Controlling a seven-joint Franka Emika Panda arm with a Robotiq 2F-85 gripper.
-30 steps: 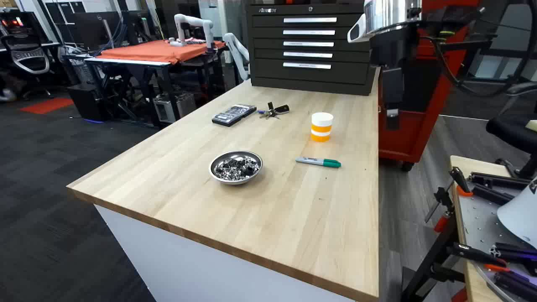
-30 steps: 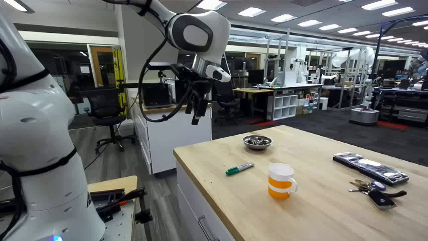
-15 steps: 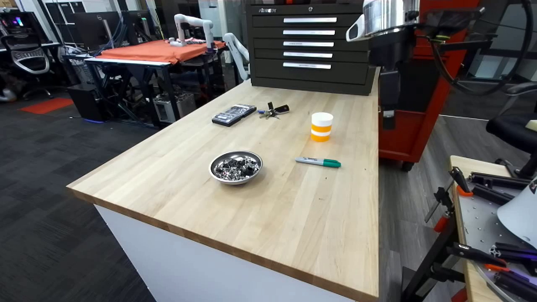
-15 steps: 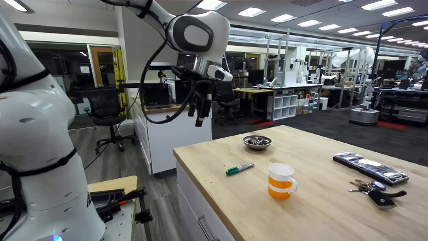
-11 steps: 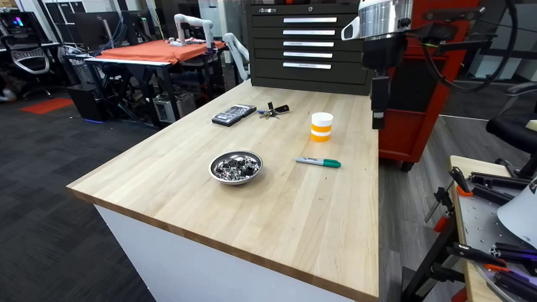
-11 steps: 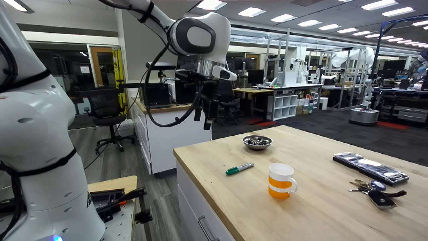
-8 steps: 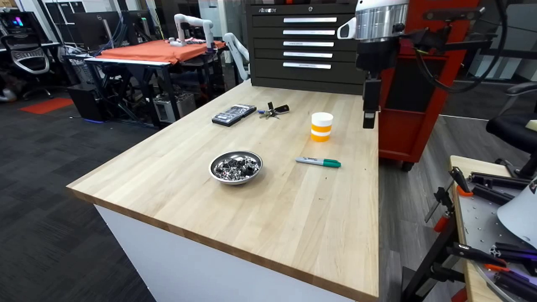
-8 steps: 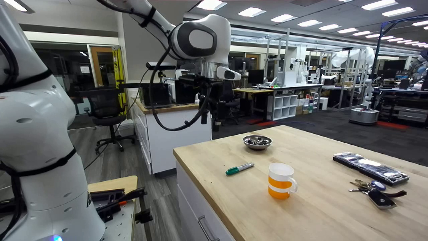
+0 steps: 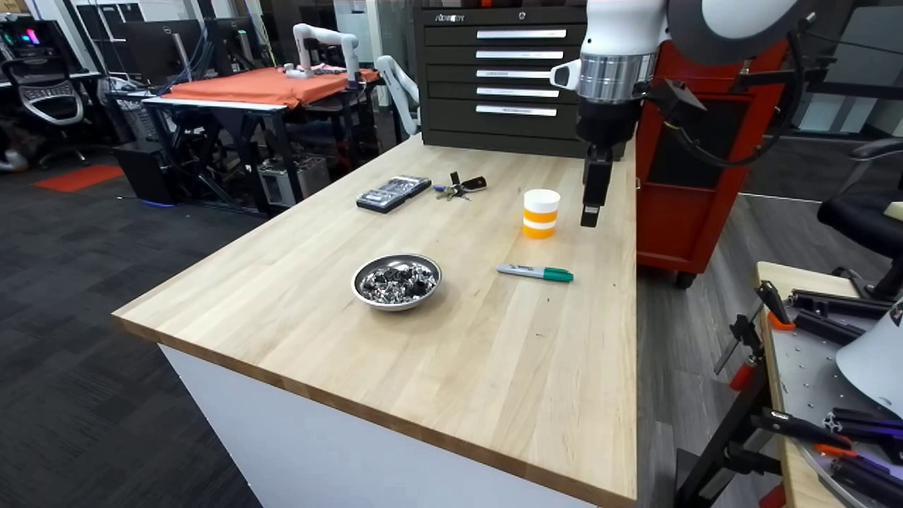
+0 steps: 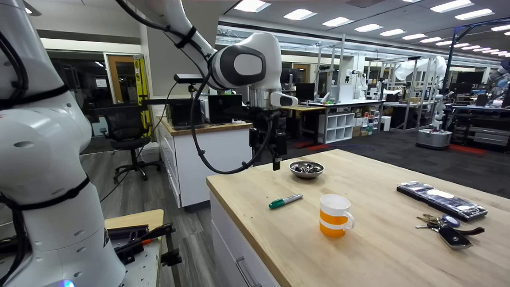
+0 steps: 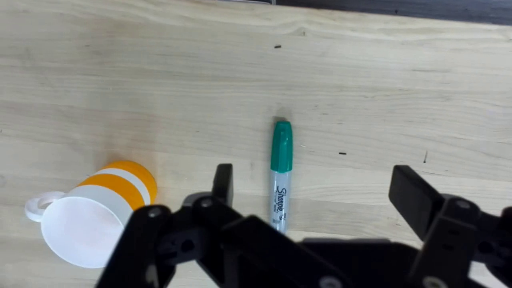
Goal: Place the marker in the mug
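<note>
1. Gripper [image 11: 314,187] jaws spread wide, nothing held, above the table [image 11: 180,100].
2. Marker [image 11: 281,176] flat on table, below the jaws; wrist view shows it between them, off-centre toward the mug [image 11: 116,188].
3. Long axis roughly square to closing; probably shift and descend, little wrist turn.
4. Marker slim, smooth, could roll. Mug upright, white with orange bands; table pale grained wood.

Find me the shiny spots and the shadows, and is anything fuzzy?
In an exterior view, ceiling lights glow white and glare whitens part of the flat black case; in the wrist view, faint shadows lie at the green end of the marker and beside the mug; there too, the fingers seem a little fuzzy, while the word Sharpie on the marker reads clearly.
</note>
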